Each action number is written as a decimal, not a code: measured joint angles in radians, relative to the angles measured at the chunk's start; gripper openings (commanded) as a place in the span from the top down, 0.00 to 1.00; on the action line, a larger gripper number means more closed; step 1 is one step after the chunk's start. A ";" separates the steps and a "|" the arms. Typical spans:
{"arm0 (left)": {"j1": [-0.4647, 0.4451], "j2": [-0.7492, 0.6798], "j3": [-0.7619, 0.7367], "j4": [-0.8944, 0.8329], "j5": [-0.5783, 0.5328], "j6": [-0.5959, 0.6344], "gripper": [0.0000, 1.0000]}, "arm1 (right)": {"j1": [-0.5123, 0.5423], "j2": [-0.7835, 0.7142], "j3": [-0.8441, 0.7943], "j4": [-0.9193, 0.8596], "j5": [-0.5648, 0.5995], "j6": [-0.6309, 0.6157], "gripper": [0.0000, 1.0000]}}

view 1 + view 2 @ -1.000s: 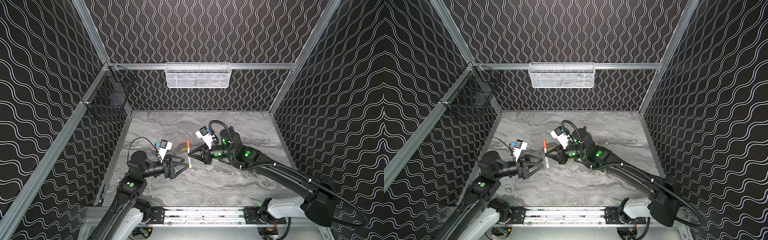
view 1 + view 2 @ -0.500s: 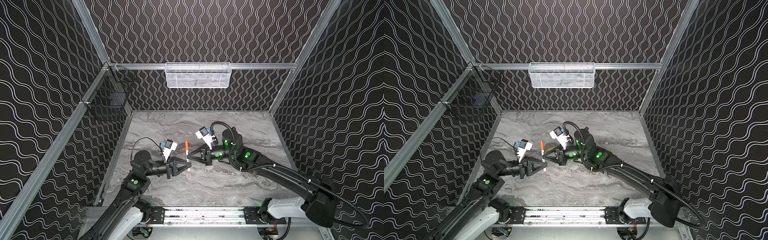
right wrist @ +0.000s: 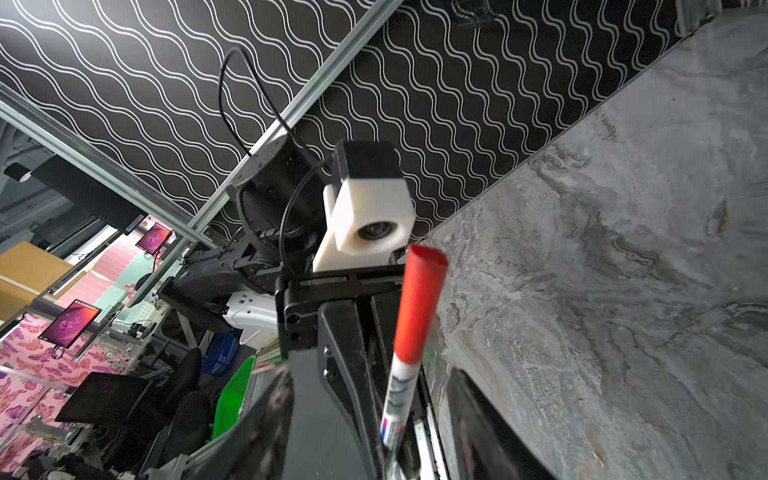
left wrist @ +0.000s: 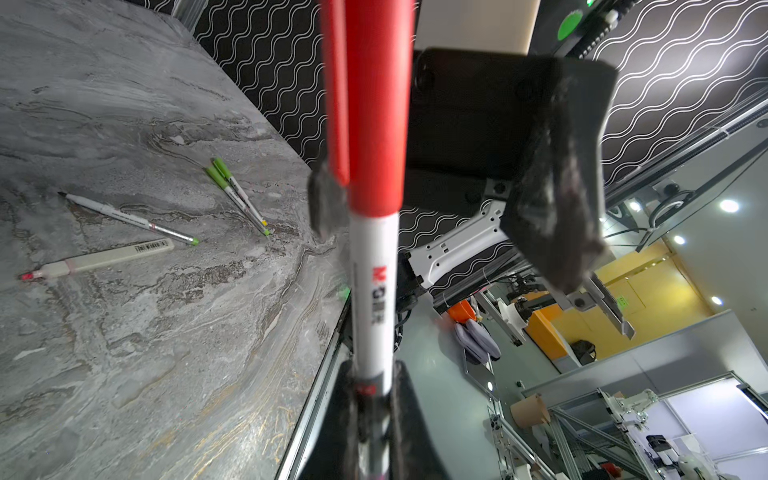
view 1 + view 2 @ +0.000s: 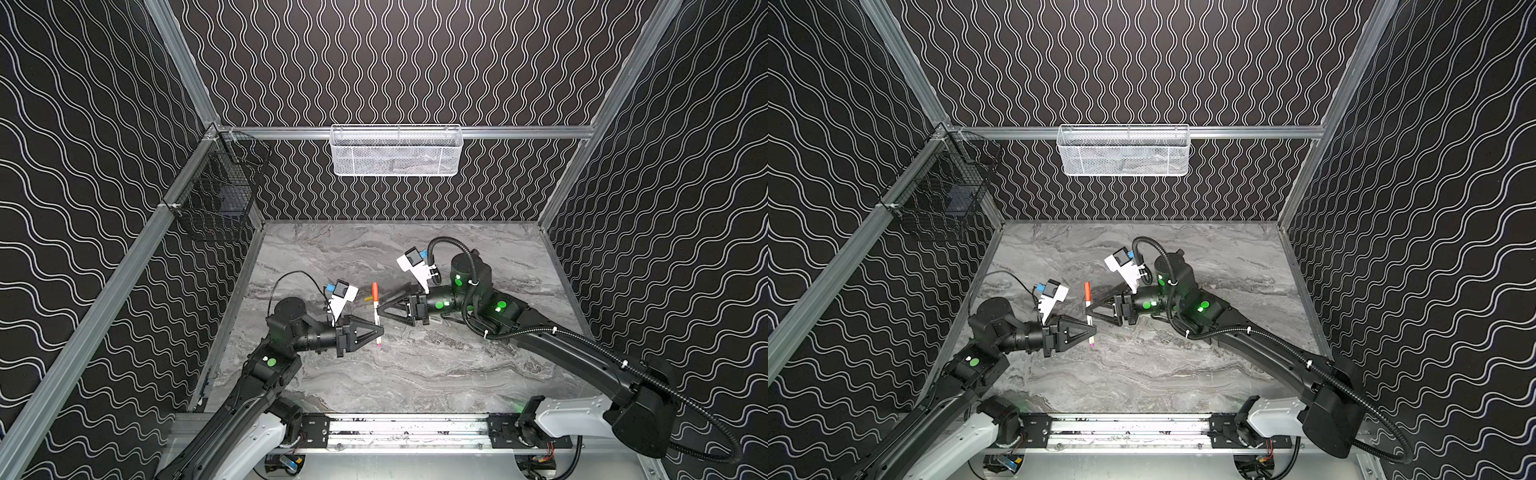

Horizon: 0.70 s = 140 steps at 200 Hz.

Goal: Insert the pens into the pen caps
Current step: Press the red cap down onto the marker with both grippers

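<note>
Gripping the pen (image 5: 377,319) by its tail end, the left claw (image 5: 379,332) holds it roughly level over the desk (image 5: 415,374). The right claw (image 5: 381,308), jaws apart, straddles the barrel just short of the red cap (image 5: 375,291), seemingly not touching.

red cap (image 4: 374,104), white pen (image 4: 374,291), grey marbled table (image 4: 145,332).

A grey marbled tabletop (image 4: 124,353) carries four pens, shown in the left wrist view. Two green-capped pens (image 4: 235,193) lie side by side, touching. Near them lies a slim white pen (image 4: 129,218), and just beside it a thicker pale pen (image 4: 104,258), its tip possibly pink.
</note>
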 measured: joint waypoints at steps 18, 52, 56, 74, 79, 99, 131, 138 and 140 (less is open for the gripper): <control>-0.022 0.006 0.019 -0.048 -0.031 0.033 1.00 | -0.019 0.014 0.032 -0.022 0.000 -0.007 0.38; -0.064 0.001 0.040 -0.145 -0.094 0.089 1.00 | -0.046 0.054 0.063 -0.044 -0.001 -0.024 0.45; -0.067 0.000 0.042 -0.155 -0.102 0.094 1.00 | -0.047 0.057 0.064 -0.045 -0.002 -0.024 0.45; -0.085 0.000 0.048 -0.193 -0.139 0.117 1.00 | -0.053 0.068 0.068 -0.056 -0.005 -0.024 0.49; -0.091 0.002 0.050 -0.203 -0.146 0.123 1.00 | -0.053 0.069 0.069 -0.057 -0.006 -0.024 0.51; -0.111 0.014 0.057 -0.235 -0.182 0.140 1.00 | -0.054 0.077 0.072 -0.057 -0.010 -0.024 0.55; -0.135 0.024 0.062 -0.280 -0.235 0.164 1.00 | -0.054 0.086 0.071 -0.056 -0.017 -0.017 0.66; -0.139 0.023 0.064 -0.285 -0.244 0.167 1.00 | -0.054 0.087 0.070 -0.056 -0.021 -0.010 0.67; -0.140 0.023 0.064 -0.287 -0.246 0.168 1.00 | -0.054 0.088 0.070 -0.056 -0.021 -0.008 0.68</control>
